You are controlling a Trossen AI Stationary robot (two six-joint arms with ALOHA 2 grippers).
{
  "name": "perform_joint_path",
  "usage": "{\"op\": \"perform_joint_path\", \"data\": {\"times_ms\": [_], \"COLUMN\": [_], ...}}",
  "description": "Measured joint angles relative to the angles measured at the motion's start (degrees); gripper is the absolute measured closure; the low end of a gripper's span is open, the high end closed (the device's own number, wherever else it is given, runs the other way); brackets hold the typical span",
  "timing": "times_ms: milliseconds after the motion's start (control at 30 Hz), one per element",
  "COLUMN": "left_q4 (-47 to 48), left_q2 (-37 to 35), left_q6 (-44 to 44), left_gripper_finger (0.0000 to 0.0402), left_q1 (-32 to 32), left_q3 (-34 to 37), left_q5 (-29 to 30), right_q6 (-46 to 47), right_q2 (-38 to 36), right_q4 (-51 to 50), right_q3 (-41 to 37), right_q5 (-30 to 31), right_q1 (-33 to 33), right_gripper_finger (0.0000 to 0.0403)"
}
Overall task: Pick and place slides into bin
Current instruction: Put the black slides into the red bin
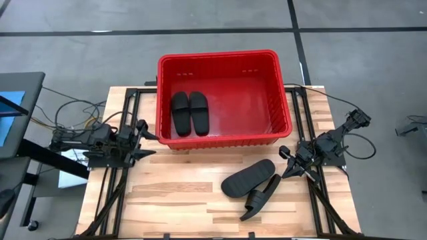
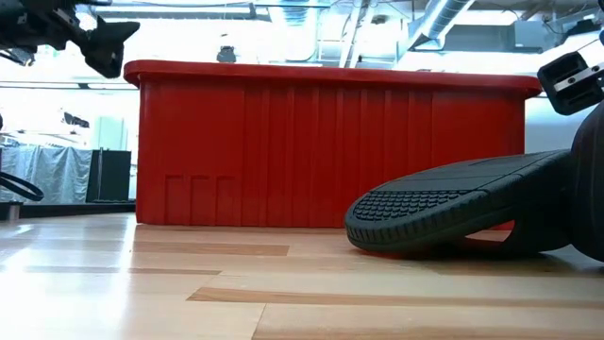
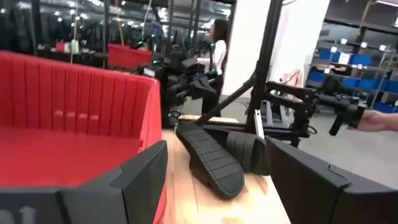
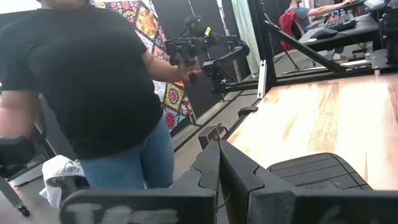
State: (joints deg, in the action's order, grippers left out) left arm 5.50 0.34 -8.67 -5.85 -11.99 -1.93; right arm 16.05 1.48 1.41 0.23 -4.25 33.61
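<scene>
Fingers on the right gripper [image 1: 288, 165] are pressing flat together with nothing between them, as the right wrist view shows, and they are hanging just beside the two slides [image 1: 252, 187] that are lying on the counter [image 1: 180, 193]. Of those two, one [image 1: 248, 177] is lying sole up, propped on the other [image 1: 261, 197], its long axis running slantwise from the middle of the counter up toward the right gripper, so that its near end is sitting almost under that gripper's tip. The second is resting on its side beneath it, pointing roughly the same way.

Two other slides [image 1: 189, 113] are already lying side by side, straps up, in the left part of the bin [image 1: 280, 100], with the right part of the tub floor showing bare.

Over at the bin's left front corner the left gripper [image 1: 141, 139] is waiting with its fingers spread apart and gripping nothing; the loose pair is sitting well apart from it, across the counter.

Judging by this, the right arm is the nearer one by far, and it is needing to part its fingers and come down across the propped sandal's narrow width, not along its length, before lifting toward the bin behind it.
</scene>
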Motion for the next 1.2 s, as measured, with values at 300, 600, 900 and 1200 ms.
{"op": "perform_joint_path", "data": {"times_ms": [300, 600, 900, 1200], "left_q4": [2.17, 8.32, 9.2, 9.44], "left_q2": [-0.02, -0.07, -0.09, -0.09], "left_q6": [-5.96, -4.35, -4.23, -4.28], "left_gripper_finger": [0.0139, 0.0139, 0.0139, 0.0139], "left_q1": [0.0, -0.01, -0.04, -0.04], "left_q3": [0.0, -0.11, -0.17, -0.13], "left_q5": [1.27, 1.19, 0.96, 0.74], "right_q6": [0.0, 0.11, 4.09, 3.68], "right_q2": [0.0, 0.02, 0.02, -0.04], "right_q4": [0.66, 1.57, 21.55, 41.88], "right_q3": [0.02, 0.02, 0.0, 0.0], "right_q5": [0.08, 0.16, 0.41, 2.18], "right_q1": [0.0, 0.0, 0.0, -0.02], "right_gripper_finger": [0.0403, 0.0403, 0.0403, 0.0403]}}
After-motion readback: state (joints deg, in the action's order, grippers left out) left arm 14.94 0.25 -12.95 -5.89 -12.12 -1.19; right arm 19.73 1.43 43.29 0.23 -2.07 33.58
